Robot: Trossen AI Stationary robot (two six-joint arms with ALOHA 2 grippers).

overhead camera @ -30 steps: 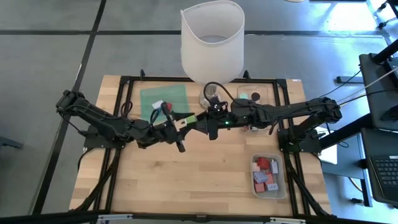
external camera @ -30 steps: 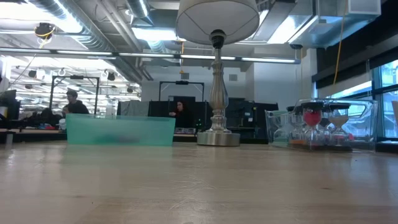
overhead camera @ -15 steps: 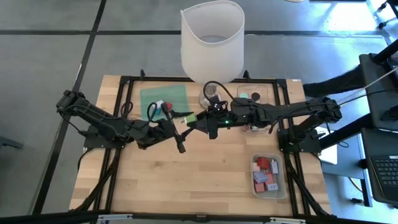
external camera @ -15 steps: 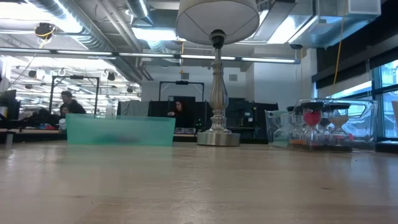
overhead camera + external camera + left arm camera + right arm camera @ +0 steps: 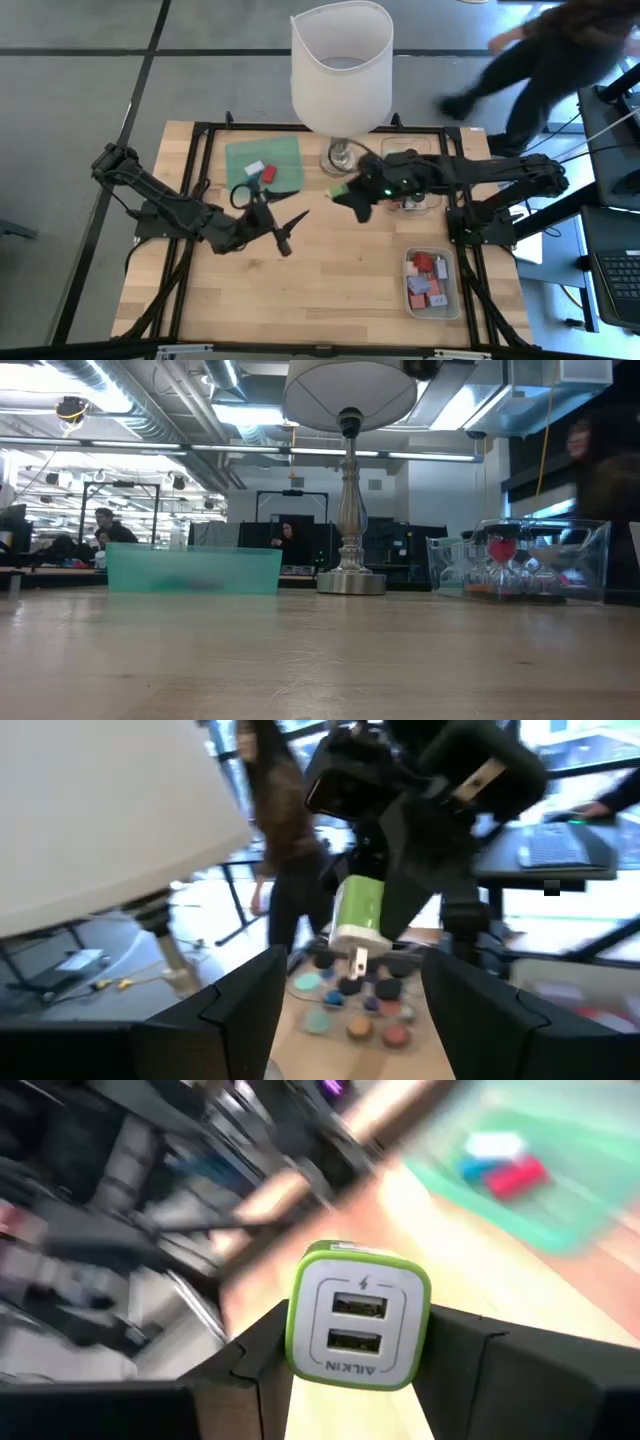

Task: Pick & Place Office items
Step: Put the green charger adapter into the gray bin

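1. Right gripper has the item: its two fingers are clamped on a green-and-white USB charger, squeezing the side walls, port face turned toward the wrist camera. So the charger's long axis runs out along the fingers, away from the wrist.

2. In the high view that charger hangs over bare wood just in front of the lamp base, clear of the table by the look of it.

3. Left gripper sits near, apart from the charger, fingers spread wide with nothing between them. Its wrist camera looks straight at the charger, held from above.

4. Where next? The green mat, with a white and a red block on it, lies beyond the left gripper. The clear tray of small round pieces lies right beside the right gripper, on its far side from the left one. The near tray of red and lavender blocks is well apart, toward the table's front.

5. My read: the right arm alone is placed to set it down, and the round-piece tray is the closest drop.

6. A blurred person passes behind the table.
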